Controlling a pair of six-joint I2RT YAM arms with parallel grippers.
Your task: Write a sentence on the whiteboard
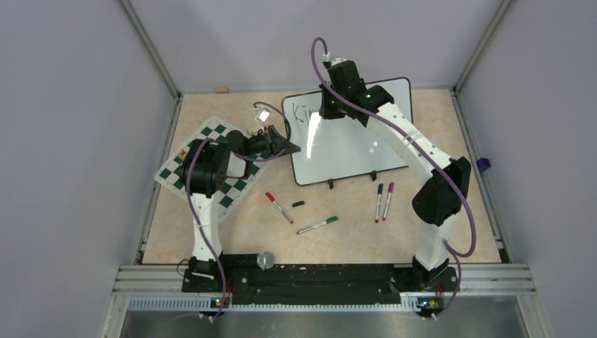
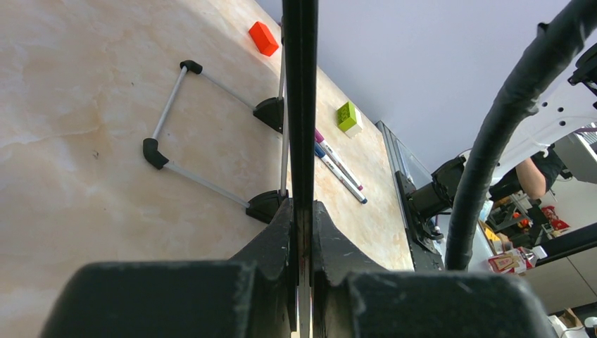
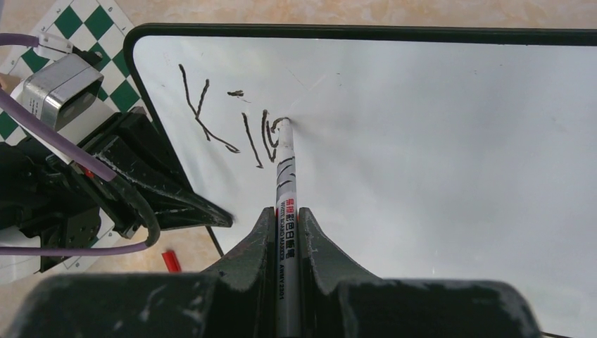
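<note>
Three letters [image 3: 248,137], "Kin", on whiteboard [image 3: 436,162]; marker [image 3: 285,184] tip touching.

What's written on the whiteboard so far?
On the whiteboard, near its left edge, the sentence reads roughly "Kin" in black strokes. The marker held by the right gripper touches the rightmost stroke; whatever lies beneath its tip is covered.

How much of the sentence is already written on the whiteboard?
Done: black handwritten letters "Ki" stand on the glossy white black-framed whiteboard. In hand: the right gripper presses a white marker pen to the third letter; the left gripper clamps the board's edge. Left: the rest of the sentence.
</note>
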